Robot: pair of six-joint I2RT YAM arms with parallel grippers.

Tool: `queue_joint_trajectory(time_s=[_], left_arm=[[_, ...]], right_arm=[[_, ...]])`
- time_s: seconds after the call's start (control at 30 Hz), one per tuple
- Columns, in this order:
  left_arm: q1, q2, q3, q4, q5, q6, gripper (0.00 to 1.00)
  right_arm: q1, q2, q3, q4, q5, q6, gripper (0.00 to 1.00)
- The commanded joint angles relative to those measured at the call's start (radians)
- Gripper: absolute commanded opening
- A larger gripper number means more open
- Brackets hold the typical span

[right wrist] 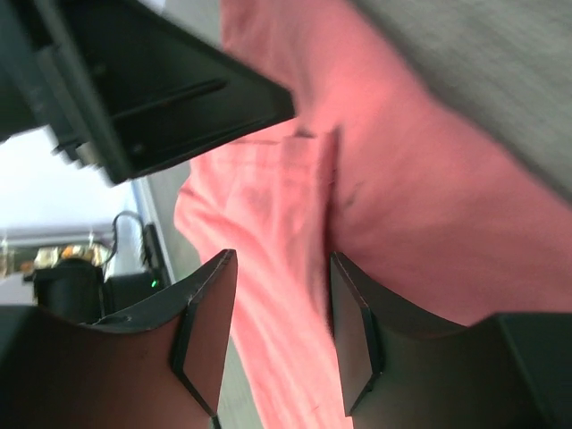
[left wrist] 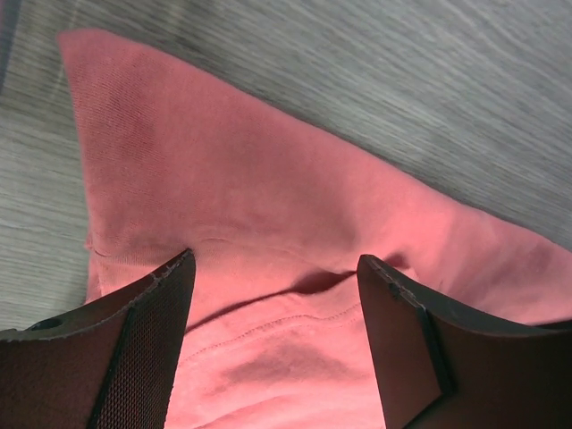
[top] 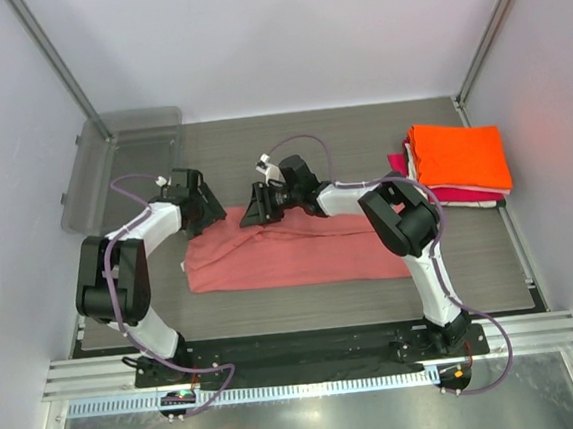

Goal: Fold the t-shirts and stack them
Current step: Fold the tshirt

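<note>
**Fig. 1. Salmon-pink t-shirt part-folded, both grippers at its far edge.**

The salmon-pink t-shirt [top: 300, 253] lies flat on the table [top: 340, 135] as a long band folded lengthwise. Its far edge is rumpled into a low ridge.

- **Handling (judged):** The cloth looks light, limp and unbreakable. It should drape and crease wherever it is lifted, and it offers no stiff edge to push against.
- **Where to grip (judged):** The best holds are likely the doubled hem or a corner of the far edge, pinched through all layers so that none slips out.
- **Left gripper** [top: 204, 217]: It sits at the shirt's far left corner. The wrist view shows its jaws wide apart, straddling the cloth and clamping nothing.
- **Right gripper** [top: 256, 213]: It sits on the same far edge, a little inward of the left one. Its jaws are about half apart over the ridge. One finger [right wrist: 349, 313] is beside the raised fold, but no pinch is evident.
- **Beyond the shirt's right end:** The folded stack sits apart from the shirt. The orange t-shirt [top: 459, 154] is on top, and a magenta-red t-shirt [top: 471, 198] shows beneath it.
- **Beyond the shirt's far left corner:** A clear grey tray [top: 126, 153] lies close to the shirt.
</note>
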Motion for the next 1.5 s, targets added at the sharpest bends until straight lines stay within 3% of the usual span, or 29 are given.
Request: queue_joint_trajectory(time_s=[0.0, 0.3, 0.47, 0.57, 0.73, 0.97, 1.13, 1.33, 1.47], left_arm=[[-0.001, 0.018, 0.039, -0.031, -0.016, -0.01, 0.74], [-0.001, 0.043, 0.028, -0.038, -0.044, -0.005, 0.74], [-0.004, -0.032, -0.001, -0.02, -0.062, 0.008, 0.74], [-0.016, -0.105, -0.041, -0.005, -0.055, 0.021, 0.74], [-0.018, -0.161, -0.055, 0.003, -0.082, 0.001, 0.75], [-0.013, -0.069, 0.039, -0.06, -0.016, -0.047, 0.77], [-0.013, 0.061, 0.167, -0.169, -0.002, -0.055, 0.77], [-0.013, 0.196, 0.267, -0.317, -0.076, -0.079, 0.74], [-0.013, 0.232, 0.287, -0.344, -0.107, -0.087, 0.73]], right_arm=[[0.019, -0.032, -0.058, 0.075, -0.118, 0.002, 0.5], [0.02, -0.255, -0.377, 0.176, -0.267, -0.035, 0.5], [0.019, -0.357, -0.437, 0.082, -0.21, -0.104, 0.5], [0.011, -0.391, -0.419, 0.048, -0.097, -0.121, 0.52], [0.014, -0.295, -0.274, 0.006, -0.023, -0.104, 0.57], [0.039, -0.115, -0.069, 0.104, -0.04, -0.02, 0.57], [0.055, -0.009, -0.01, 0.259, -0.056, 0.073, 0.57], [0.095, 0.08, 0.039, 0.261, -0.058, 0.097, 0.56], [0.135, 0.048, -0.035, 0.25, -0.067, 0.088, 0.56]])
